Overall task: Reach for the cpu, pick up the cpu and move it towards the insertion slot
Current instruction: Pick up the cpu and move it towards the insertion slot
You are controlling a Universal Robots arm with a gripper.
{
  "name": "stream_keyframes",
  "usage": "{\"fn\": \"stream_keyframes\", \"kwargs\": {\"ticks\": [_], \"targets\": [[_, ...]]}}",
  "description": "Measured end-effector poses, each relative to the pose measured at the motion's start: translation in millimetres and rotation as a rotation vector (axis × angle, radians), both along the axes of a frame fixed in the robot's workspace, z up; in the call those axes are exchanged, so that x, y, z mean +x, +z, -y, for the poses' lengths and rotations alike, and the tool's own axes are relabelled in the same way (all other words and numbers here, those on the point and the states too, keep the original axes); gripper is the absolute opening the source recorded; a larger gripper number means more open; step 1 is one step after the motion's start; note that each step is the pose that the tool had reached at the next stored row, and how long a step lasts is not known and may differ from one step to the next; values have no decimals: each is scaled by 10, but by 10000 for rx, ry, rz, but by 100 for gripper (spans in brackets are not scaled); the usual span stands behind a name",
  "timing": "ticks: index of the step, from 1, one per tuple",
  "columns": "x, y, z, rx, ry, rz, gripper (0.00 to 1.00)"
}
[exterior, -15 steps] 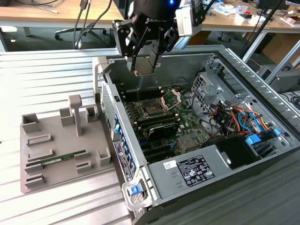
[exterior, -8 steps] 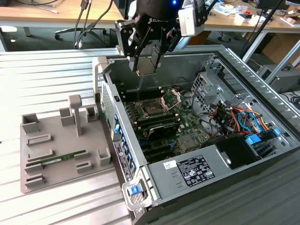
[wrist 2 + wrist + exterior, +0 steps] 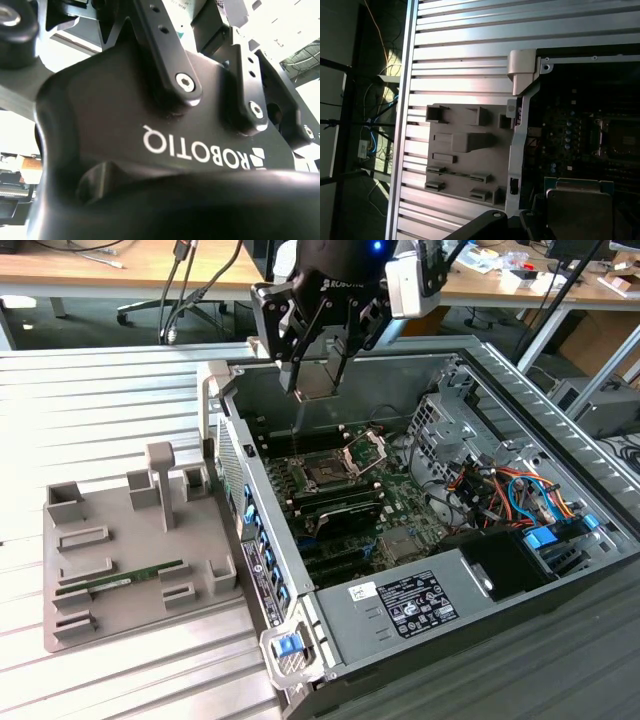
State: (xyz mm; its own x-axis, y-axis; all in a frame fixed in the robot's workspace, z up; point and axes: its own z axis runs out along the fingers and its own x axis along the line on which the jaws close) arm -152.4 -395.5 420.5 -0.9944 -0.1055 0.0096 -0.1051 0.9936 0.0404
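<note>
Exterior view: my gripper (image 3: 318, 380), top centre, has its jaws clamped on the chip (image 3: 320, 381), hanging over the open computer case (image 3: 520, 390). I reckon it's mid-carry; the socket (image 3: 328, 472) sits empty below. First wrist view: chip (image 3: 580, 212) lower right, gray parts tray (image 3: 465, 150) centre.

A ribbed metal tabletop (image 3: 110, 410) fills the near scene, with a long wooden desk (image 3: 120, 280) at the far edge and cables (image 3: 185, 290) hanging from it.
</note>
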Motion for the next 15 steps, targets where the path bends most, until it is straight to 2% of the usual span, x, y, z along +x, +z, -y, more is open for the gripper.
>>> {"fn": "stream_keyframes", "kwargs": {"ticks": [15], "targets": [[87, -4, 0, 0, 0, 0, 55]]}}
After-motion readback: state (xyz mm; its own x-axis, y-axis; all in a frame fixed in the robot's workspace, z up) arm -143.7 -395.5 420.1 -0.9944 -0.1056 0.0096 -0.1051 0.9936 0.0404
